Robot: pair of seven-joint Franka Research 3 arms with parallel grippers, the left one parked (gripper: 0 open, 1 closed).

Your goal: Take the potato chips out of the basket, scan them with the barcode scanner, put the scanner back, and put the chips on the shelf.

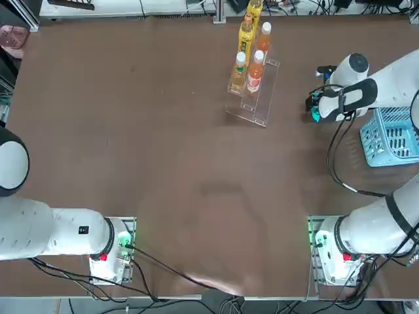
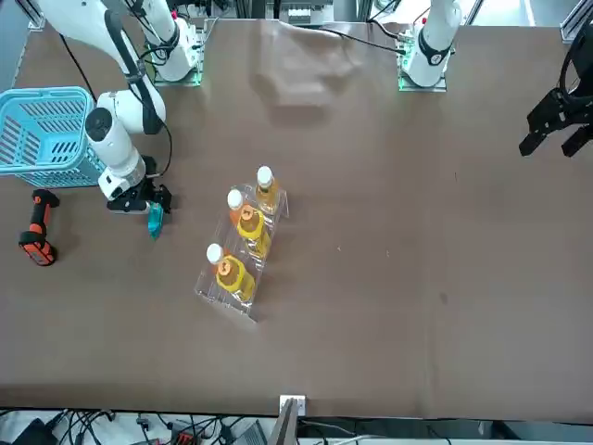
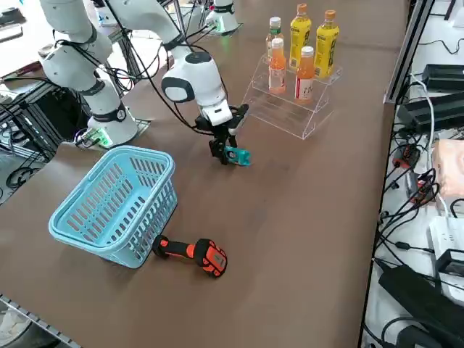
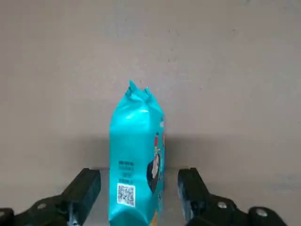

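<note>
The potato chips [image 4: 136,155], a slim teal-blue packet, rest on the brown table between the fingers of my right gripper [image 4: 139,181], which is open with a gap on each side of the packet. In the front view the potato chips [image 2: 155,221] sit just under the right gripper [image 2: 153,206], between the light-blue basket [image 2: 46,93] and the clear shelf [image 2: 222,287]. The barcode scanner [image 2: 37,229], black and orange, lies on the table beside the basket. From the right side I see the potato chips [image 3: 237,156] in front of the shelf [image 3: 290,116].
Several orange and yellow bottles [image 3: 304,72] stand on the shelf's steps. The basket [image 3: 123,217] stands near the table's right edge with the barcode scanner [image 3: 192,252] against its wall. Cables trail from the arm base [image 1: 334,252].
</note>
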